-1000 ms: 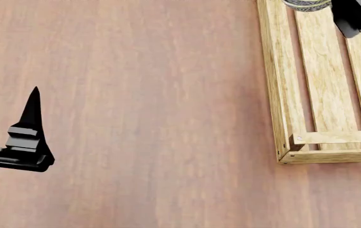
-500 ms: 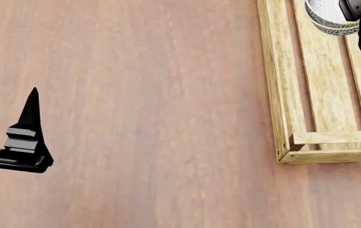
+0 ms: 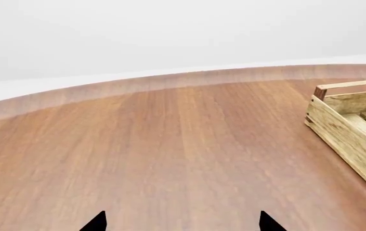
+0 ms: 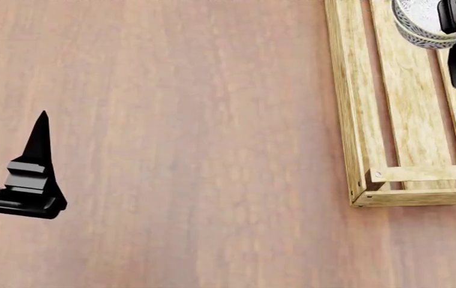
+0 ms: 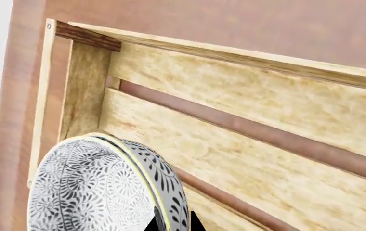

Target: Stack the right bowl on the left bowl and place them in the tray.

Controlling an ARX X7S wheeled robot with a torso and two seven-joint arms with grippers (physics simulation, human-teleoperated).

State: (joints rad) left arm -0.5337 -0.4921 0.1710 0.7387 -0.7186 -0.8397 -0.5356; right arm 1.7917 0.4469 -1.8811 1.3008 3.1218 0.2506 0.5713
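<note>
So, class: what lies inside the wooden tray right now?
A patterned bowl held over the tray's slats by the right gripper. Whether a second bowl nests inside cannot be told, and the tray's far side is out of frame.

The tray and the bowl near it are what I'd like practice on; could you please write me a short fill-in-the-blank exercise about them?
1. The patterned bowl hangs over the slatted ____ of the tray.
2. The bowl's rim is pinched by the ____ gripper.
3. The left gripper holds ____.
4. The bowl's pattern is black and ____.

Missing words: bottom; right; nothing; white
</note>
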